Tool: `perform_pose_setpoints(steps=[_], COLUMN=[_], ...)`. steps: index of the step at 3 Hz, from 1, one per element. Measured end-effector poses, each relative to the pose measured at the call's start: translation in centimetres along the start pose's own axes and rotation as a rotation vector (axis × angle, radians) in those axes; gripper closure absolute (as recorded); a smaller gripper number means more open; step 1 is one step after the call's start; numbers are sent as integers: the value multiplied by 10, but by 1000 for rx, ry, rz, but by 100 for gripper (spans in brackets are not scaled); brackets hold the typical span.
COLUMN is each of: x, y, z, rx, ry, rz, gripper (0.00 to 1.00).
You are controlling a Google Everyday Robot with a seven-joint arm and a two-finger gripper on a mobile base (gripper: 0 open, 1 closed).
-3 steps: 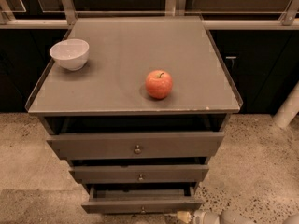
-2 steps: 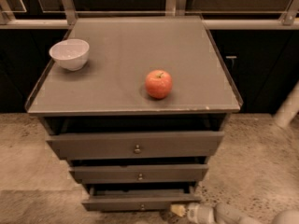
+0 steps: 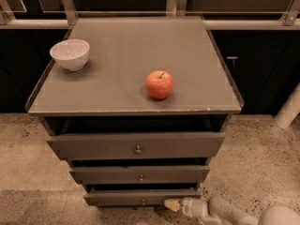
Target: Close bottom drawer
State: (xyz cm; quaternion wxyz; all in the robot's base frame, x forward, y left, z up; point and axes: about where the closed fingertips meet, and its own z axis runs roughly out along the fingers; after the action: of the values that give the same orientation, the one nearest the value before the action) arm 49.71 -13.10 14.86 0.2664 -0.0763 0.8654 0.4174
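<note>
The bottom drawer (image 3: 122,198) is the narrowest of three dark grey-brown drawers at the foot of the cabinet. It stands pulled out a little, with a dark gap above its front and a small round knob (image 3: 143,201). My gripper (image 3: 171,205) reaches in from the lower right on a white arm. Its pale tip is at the right end of the bottom drawer's front, level with the knob and just right of it.
The middle drawer (image 3: 140,174) and top drawer (image 3: 136,146) also stand slightly out. A red apple (image 3: 159,84) and a white bowl (image 3: 70,54) sit on the cabinet top (image 3: 122,46). Speckled floor (image 3: 262,163) surrounds the cabinet; a white pipe (image 3: 288,109) stands right.
My gripper and arm have moved left along the bottom drawer's front, from near its right corner toward the knob. The bottom drawer has gone in a little; the other drawers look unchanged.
</note>
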Motion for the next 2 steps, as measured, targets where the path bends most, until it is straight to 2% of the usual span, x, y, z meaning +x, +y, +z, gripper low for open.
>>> perform_pose_setpoints(steps=[1, 2], x=[-4, -20], y=[4, 17], z=[6, 26], rx=[-18, -76], ry=[-1, 2], rz=[-21, -81], gripper=[100, 100])
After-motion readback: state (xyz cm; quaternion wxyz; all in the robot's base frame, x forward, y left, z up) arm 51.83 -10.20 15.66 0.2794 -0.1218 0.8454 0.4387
